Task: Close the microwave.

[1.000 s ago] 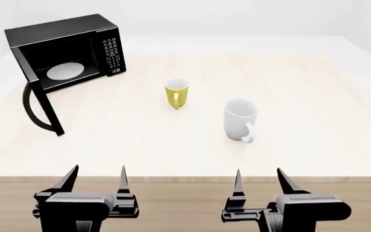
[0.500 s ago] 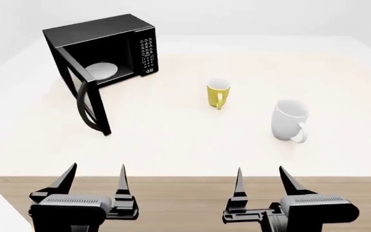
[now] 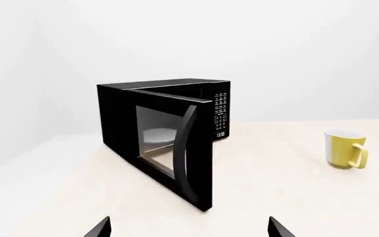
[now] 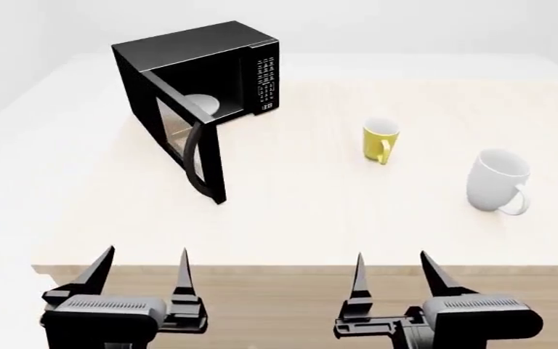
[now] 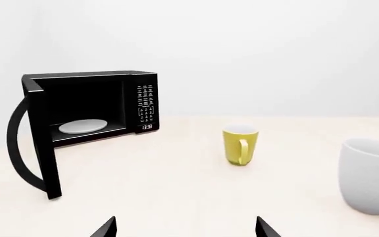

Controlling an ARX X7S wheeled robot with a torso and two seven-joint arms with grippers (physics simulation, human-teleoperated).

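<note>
The microwave (image 4: 201,80) is sitting at upper left of the head view, door (image 4: 189,142) standing wide open; rigid and heavy, it is best pushed at the curved handle (image 4: 194,151); left gripper (image 4: 143,270) and right gripper (image 4: 392,272) are hovering spread and empty at the bottom.

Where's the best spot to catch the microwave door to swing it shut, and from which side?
Probably the curved black handle at the door's free edge. The door stands wide open toward the robot, so bring the left pincer to its outer face and push it toward the keypad.
</note>
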